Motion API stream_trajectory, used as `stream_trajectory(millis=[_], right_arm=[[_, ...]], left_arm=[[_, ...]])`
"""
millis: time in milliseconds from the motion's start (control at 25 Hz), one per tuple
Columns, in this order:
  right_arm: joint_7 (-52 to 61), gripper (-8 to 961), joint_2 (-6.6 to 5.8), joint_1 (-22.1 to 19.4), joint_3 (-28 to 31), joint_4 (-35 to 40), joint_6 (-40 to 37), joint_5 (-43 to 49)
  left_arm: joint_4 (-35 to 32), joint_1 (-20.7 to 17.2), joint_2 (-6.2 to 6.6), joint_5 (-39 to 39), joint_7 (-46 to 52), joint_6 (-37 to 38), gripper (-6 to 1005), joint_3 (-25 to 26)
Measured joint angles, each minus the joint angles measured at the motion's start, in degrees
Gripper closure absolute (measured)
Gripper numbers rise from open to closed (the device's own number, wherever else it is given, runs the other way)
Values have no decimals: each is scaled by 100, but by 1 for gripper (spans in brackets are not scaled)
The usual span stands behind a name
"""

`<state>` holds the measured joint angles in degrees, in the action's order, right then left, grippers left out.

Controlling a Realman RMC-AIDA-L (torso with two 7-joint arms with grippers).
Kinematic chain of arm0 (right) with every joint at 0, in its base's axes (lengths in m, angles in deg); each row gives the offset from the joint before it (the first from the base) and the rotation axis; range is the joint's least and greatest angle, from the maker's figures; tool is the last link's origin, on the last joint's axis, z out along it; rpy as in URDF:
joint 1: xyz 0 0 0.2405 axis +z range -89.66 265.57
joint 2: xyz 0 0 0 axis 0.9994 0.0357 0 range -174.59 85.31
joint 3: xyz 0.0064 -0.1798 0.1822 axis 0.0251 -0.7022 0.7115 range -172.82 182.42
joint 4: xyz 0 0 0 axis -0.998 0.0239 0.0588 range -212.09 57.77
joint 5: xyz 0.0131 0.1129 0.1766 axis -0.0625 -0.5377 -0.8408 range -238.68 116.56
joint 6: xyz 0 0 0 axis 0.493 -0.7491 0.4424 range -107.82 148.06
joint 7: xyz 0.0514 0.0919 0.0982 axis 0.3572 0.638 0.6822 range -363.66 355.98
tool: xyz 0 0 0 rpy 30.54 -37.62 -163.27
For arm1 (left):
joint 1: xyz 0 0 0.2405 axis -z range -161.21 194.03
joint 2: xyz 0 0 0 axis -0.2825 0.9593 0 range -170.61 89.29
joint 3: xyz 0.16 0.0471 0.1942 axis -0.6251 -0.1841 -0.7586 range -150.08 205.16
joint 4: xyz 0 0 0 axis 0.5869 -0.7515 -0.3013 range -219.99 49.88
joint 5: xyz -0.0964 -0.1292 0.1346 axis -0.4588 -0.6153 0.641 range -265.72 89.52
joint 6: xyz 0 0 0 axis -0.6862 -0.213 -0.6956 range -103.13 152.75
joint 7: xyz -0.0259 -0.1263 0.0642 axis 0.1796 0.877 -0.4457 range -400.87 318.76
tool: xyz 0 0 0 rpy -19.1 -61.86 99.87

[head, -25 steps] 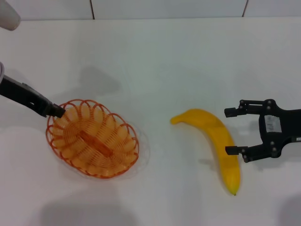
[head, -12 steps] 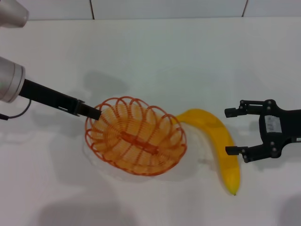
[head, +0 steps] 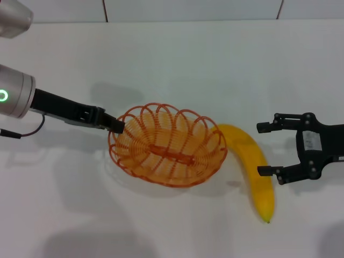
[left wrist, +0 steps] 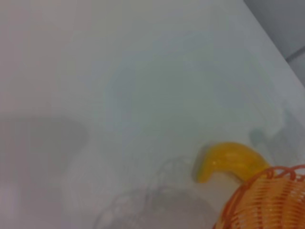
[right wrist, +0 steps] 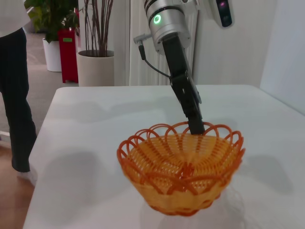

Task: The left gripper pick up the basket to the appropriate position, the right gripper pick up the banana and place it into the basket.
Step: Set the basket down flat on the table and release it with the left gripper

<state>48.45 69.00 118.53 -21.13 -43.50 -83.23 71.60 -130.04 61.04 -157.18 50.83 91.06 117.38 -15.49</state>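
The orange wire basket hangs tilted just above the white table near its middle. My left gripper is shut on the basket's left rim and holds it up. The yellow banana lies on the table right of the basket, its upper end hidden behind the basket's right rim. My right gripper is open beside the banana's right side, low over the table, fingers apart and holding nothing. The right wrist view shows the basket with the left gripper at its far rim. The left wrist view shows the banana's end beside the basket.
The white table runs back to a tiled wall. In the right wrist view a person stands past the table's far-left edge, with potted plants behind.
My left gripper has carried the basket to the right, from the table's left side to beside the banana, now covering the banana's upper end. The right gripper has stayed still.
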Motion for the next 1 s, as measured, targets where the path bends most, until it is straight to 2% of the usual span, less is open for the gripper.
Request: stream_trajectory(millis=[520,840,1000], right_arm=[[0,68,0,45,0,0,-4,-8],[0,68,0,46,0,0,-5,-12],[0,68,0,46,0,0,-10,-13]], left_arm=[[53,206,-4,941,567,-15,922,-44],[469,255,16,194,870,21,907,46],[486,237,12,128,1031,8,899,49]])
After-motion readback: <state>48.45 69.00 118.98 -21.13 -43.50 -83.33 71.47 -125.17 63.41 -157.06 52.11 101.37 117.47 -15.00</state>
